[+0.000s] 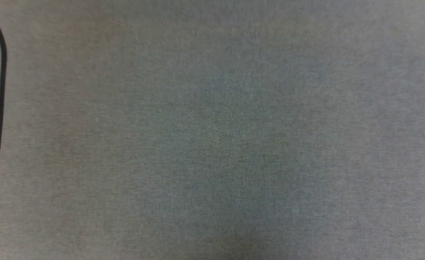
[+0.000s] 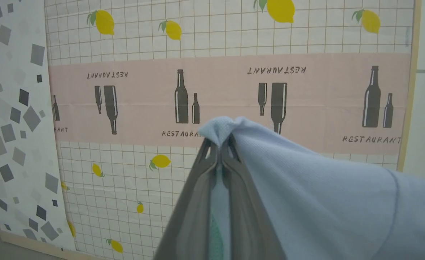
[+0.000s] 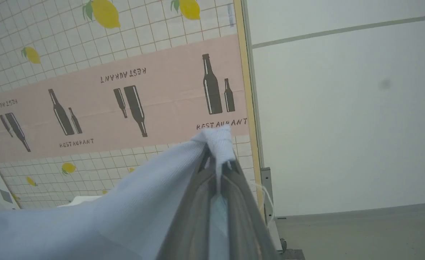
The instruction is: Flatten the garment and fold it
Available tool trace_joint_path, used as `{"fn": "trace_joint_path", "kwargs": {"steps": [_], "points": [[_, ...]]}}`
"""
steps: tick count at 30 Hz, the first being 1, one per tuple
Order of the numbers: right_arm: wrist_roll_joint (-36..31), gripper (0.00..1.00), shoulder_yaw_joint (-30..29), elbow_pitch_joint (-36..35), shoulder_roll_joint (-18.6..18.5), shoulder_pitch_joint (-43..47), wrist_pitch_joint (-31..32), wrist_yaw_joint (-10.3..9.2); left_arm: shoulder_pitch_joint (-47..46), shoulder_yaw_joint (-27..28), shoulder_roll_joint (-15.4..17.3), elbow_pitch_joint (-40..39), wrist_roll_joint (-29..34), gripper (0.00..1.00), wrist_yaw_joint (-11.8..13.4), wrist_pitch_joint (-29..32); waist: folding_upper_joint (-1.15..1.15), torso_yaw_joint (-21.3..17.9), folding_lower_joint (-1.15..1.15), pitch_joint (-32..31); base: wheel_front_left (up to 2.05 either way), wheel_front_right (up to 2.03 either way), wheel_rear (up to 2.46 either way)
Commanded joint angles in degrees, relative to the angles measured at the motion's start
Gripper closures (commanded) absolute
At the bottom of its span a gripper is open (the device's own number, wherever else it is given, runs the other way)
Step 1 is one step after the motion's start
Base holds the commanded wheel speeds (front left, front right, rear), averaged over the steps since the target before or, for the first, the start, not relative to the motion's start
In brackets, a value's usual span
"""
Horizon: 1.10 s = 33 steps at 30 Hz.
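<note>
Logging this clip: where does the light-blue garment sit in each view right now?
Head view: a greyish textured surface lies across the middle; I cannot tell what it is.
Left wrist view: the garment drapes from centre to lower right, its corner pinched in the left claw.
Right wrist view: it drapes from centre to lower left, its corner pinched in the right claw.
Shared landmark: the pink RESTAURANT banner, behind both claws.
</note>
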Motion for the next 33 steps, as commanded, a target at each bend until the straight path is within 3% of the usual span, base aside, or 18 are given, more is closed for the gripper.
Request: {"fn": "trace_joint_path", "kwargs": {"steps": [1,10,19,28,33], "points": [[0.2,1.0,-0.1,0.9,-0.4,-0.5,-0.7,-0.08,-0.4,0.3,0.0,0.7,-0.3,1.0,0.3,-1.2,0.0,-0.2,-0.02,5.0,0.0,0.0,0.0],[6.5,1.0,3.1,2.1,-3.2,7.7,-2.5,-0.08,4.6,0.1,-1.5,5.3,-2.3,1.0,-1.4,-5.3,0.0,1.4,-0.02,4.7,0.0,0.0,0.0],[17.2,1.0,5.9,-2.5,-6.3,25.1,-4.9,-0.08,16.7,-0.5,-4.1,7.9,-5.1,1.0,-4.9,-10.1,0.0,3.3,-0.02,-2.8,0.0,0.0,0.0],[27.3,1.0,7.9,-9.9,-6.3,54.1,-7.6,-0.08,41.7,0.6,-7.3,2.7,-8.9,1.0,-7.7,-12.4,0.0,4.0,-0.02,-17.7,0.0,0.0,0.0],[29.6,1.0,7.1,-13.8,-4.6,69.5,-7.3,-0.08,56.6,-0.5,-8.1,-2.7,-10.0,1.0,-7.5,-9.7,0.0,4.2,-0.02,-23.9,0.0,0.0,0.0]]}}
